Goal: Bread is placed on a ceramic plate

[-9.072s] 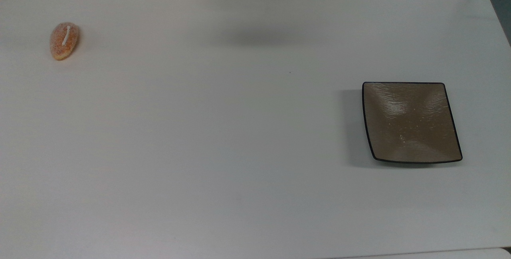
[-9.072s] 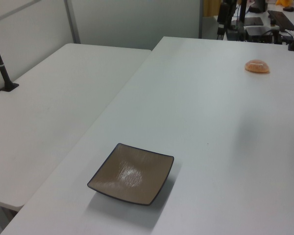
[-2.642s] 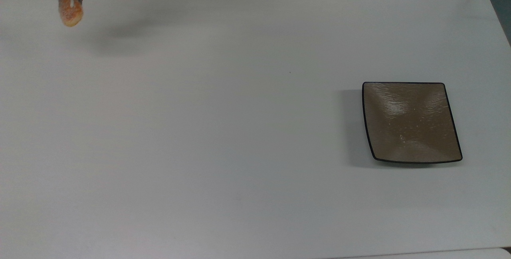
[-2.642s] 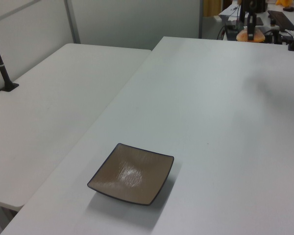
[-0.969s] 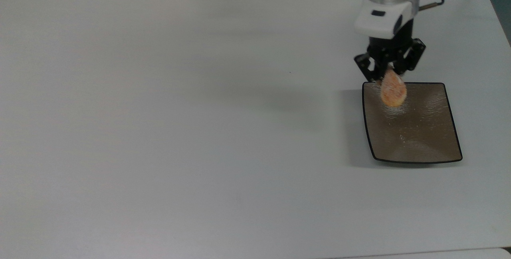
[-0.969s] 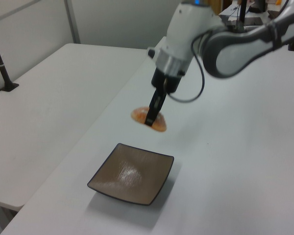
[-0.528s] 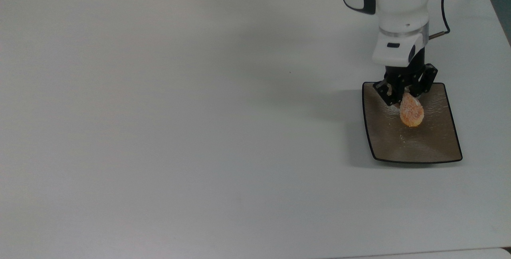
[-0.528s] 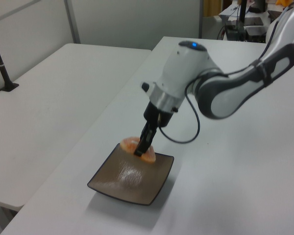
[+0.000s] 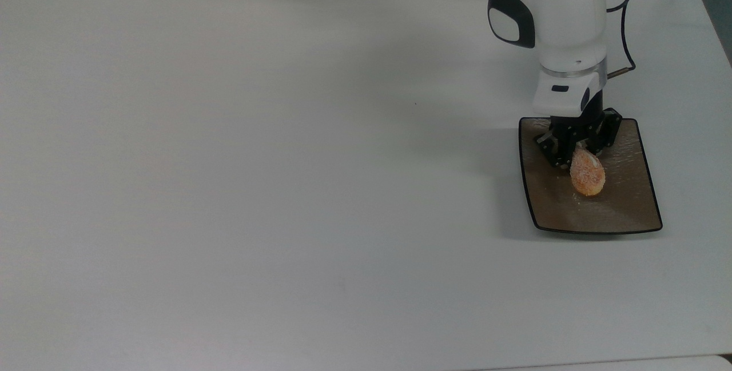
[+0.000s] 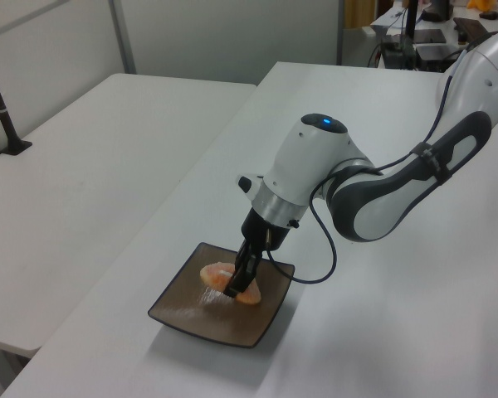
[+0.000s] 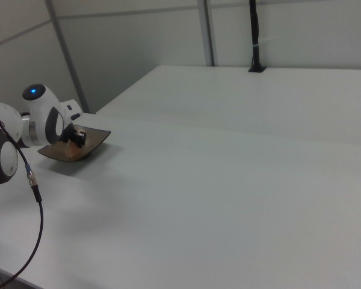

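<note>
My gripper point(image 9: 577, 151) is opening around the sugary bun point(image 9: 587, 172), low over the brown square plate point(image 9: 629, 205). The left view shows the bun point(image 10: 222, 277) touching the plate point(image 10: 191, 319). My arm point(image 11: 45, 123) hides most of it in the right view.

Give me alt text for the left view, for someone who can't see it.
A white robot arm's gripper holds a small orange bread low over the middle of a square brown ceramic plate, jaws opening. The plate sits on a white table.
</note>
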